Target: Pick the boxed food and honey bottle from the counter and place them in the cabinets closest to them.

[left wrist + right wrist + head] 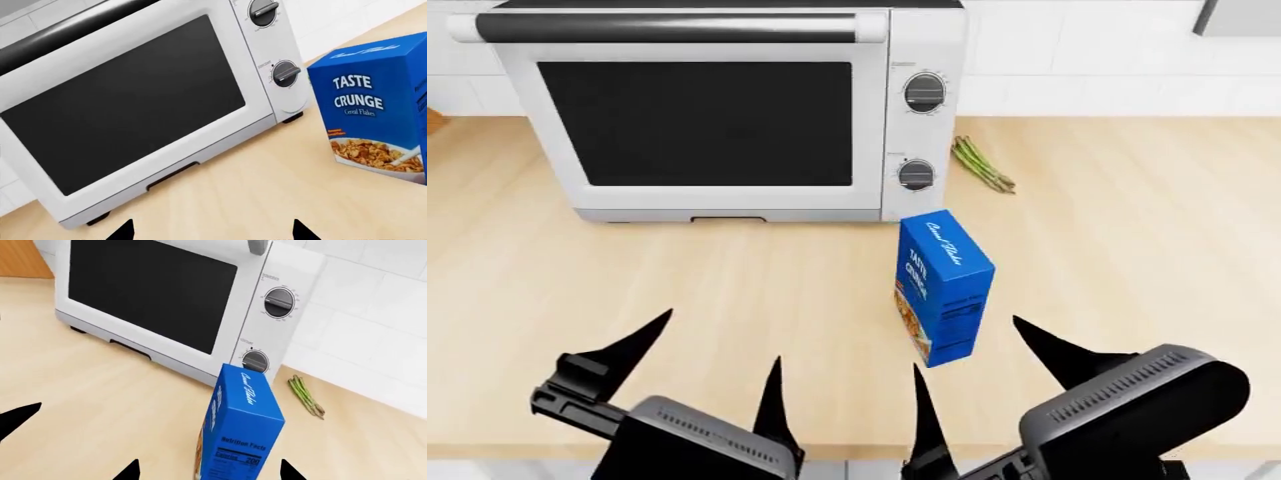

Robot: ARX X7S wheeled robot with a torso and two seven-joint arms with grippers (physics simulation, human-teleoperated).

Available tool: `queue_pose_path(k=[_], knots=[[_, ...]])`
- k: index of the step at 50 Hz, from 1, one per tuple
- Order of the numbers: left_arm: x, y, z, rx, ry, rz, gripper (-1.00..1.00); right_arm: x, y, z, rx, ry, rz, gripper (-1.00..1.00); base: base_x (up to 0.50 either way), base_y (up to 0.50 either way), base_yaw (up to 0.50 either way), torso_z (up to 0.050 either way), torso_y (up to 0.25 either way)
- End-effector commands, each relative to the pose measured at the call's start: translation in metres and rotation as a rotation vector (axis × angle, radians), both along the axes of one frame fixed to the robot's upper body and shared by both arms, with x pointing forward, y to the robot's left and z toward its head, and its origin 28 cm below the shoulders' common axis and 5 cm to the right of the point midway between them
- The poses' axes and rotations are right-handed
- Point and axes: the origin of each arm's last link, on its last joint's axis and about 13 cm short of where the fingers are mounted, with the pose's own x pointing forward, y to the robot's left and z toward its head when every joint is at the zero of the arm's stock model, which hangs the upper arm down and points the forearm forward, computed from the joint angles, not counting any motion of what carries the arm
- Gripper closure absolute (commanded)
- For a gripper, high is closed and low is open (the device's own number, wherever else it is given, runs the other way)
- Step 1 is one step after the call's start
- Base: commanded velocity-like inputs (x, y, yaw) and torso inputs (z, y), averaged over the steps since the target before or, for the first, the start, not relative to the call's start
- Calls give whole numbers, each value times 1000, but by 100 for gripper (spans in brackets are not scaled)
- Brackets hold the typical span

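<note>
The boxed food (945, 285), a tall bright-blue cereal box, stands upright on the light-beige counter (1134, 250) in front of the toaster oven's right end. It also shows in the left wrist view (373, 100) and the right wrist view (241, 425). My right gripper (985, 360) is open, its fingertips spread to either side of the box's near side, not touching it. In the right wrist view (208, 471) the box stands between the tips. My left gripper (721, 355) is open and empty over bare counter left of the box. The honey bottle is out of view.
A large white toaster oven (721, 110) with two knobs stands at the back of the counter. A bunch of green asparagus (981, 165) lies to its right. A white tiled wall (1094, 50) runs behind. The counter's front edge is just below my grippers.
</note>
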Motion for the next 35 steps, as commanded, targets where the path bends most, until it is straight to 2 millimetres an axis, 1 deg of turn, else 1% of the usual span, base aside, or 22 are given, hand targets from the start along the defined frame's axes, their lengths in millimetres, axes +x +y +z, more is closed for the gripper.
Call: queue_pose_path(k=[1,7,13,24,35], knots=[[2,4,3,-7,-4,20,-100,7,-4,6,46,-9,-36,-100,0,0,0,0,0],[1,12,16,-13,-37,62,-100,14,-11,21,81,-45,-72,-100,0,0,0,0,2],[1,16,26,-5,-59,79,-100,10,-14,30,97,-77,-81,-100,0,0,0,0,0],[-1,16,37,10,-95,79,-100,12,-17,35,105,-91,-101,-100,0,0,0,0,0],[-2,14,33,7,-81,65,-100,10,-16,35,101,-82,-88,-100,491,0,0,0,0]])
